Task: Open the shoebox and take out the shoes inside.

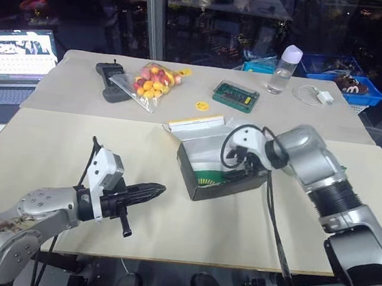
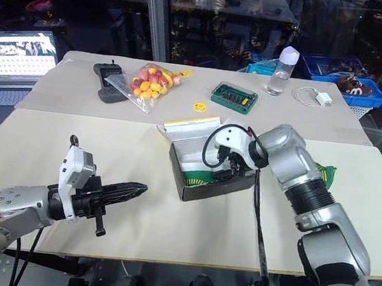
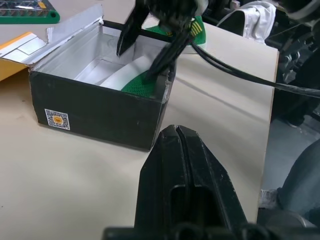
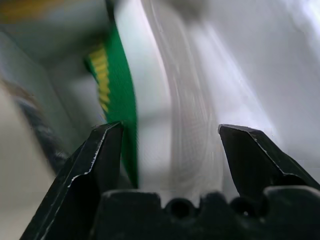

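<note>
Right pincer (image 1: 237, 170): fingers spread wide, lowered into open shoebox (image 1: 204, 179), gripping nothing; one finger (image 3: 131, 31) above white interior, other against green shoe (image 3: 142, 85) inside box. Left pincer (image 1: 152, 192): fingers pressed together, empty, held above desk (image 1: 51, 161), well apart from shoebox, pointing toward it.

Shoebox: near desk centre, black sides, white interior, yellow lid (image 1: 194, 124) folded back on far side. Label with QR code (image 3: 57, 119) on one black side wall; print too small to read. Shoes: green and white, with pale yellow ribbed sole edge (image 4: 100, 72), lying inside box. Second green item with yellow ribbing (image 2: 325, 173) on desk beyond right arm, partly hidden.

Far desk section: bag of coloured balls (image 1: 149, 83), black device (image 1: 109, 82) beside it, green case (image 1: 235, 96), small yellow disc (image 1: 201, 105), clear bottle with pale cap (image 1: 283, 71), white cable with plug (image 1: 315, 96). Laptop (image 1: 14, 61) open at left edge, screen text unreadable. Blue bin (image 1: 353, 82) behind far right corner.
</note>
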